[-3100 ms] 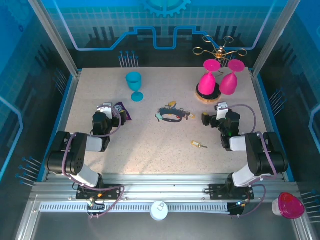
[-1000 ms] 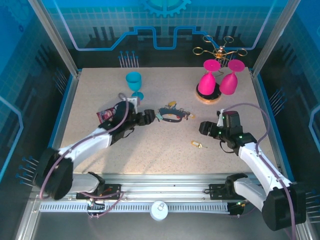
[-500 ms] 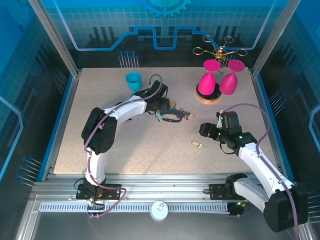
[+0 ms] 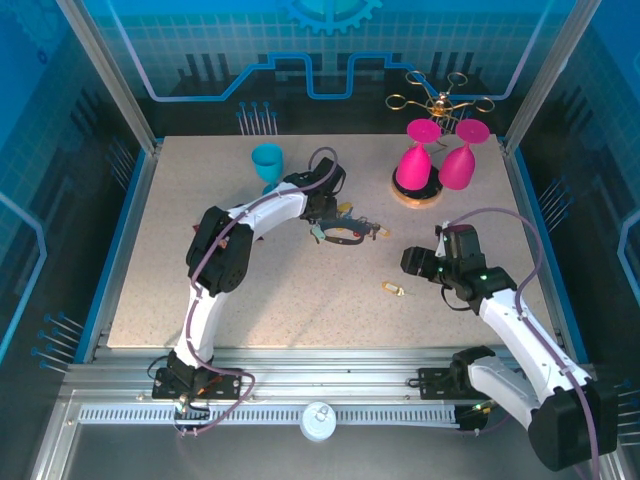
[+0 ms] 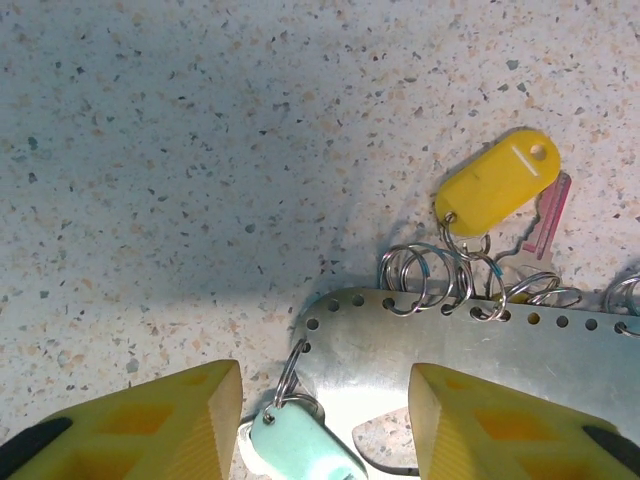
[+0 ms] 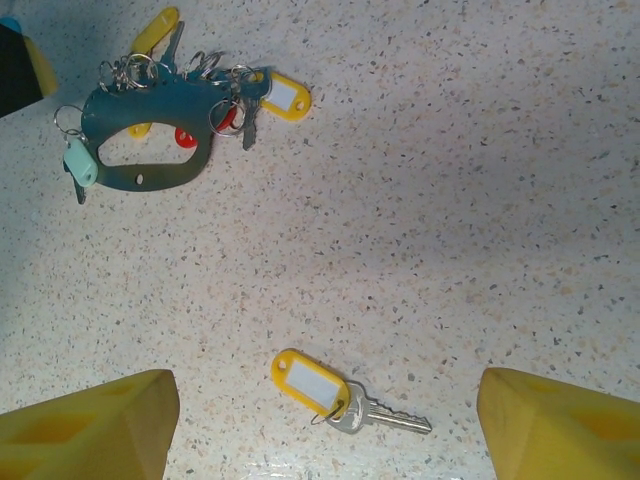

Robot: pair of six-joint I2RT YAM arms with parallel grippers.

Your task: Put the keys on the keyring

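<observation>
Starts from the loose key [image 6: 375,412], flat on the table [image 4: 300,300] with a yellow tag [image 6: 310,382] on its head; lies alone, apart from the keyring [image 4: 340,230], at about 4 to 5 o'clock from it in the top view. Runs its long axis, in the right wrist view, from tag at 10 o'clock to blade tip at 4 o'clock; sits low and central between the yellow fingers [image 6: 90,425] of the right claw [image 6: 325,430], just toward 12 o'clock from the claw's midpoint. Has that claw's jaws wide apart with nothing clamped; has it well above the table.

Shows the keyring as a flat perforated metal loop near the table's middle, hung with split rings, keys and coloured tags; stretches roughly 9 to 3 o'clock in the top view. Puts the left claw [image 5: 325,405] over its 9 o'clock end, jaws apart and astride the rounded tip in the left wrist view; cannot tell whether touching.

Makes the right arm clearly the nearer one to the loose key, the left to the keyring. Seems to call for a wrist turn before pinching, since the closing line runs nearly along the key's length. Leaves the pink glasses [image 4: 415,160] well apart at 12 o'clock.
</observation>
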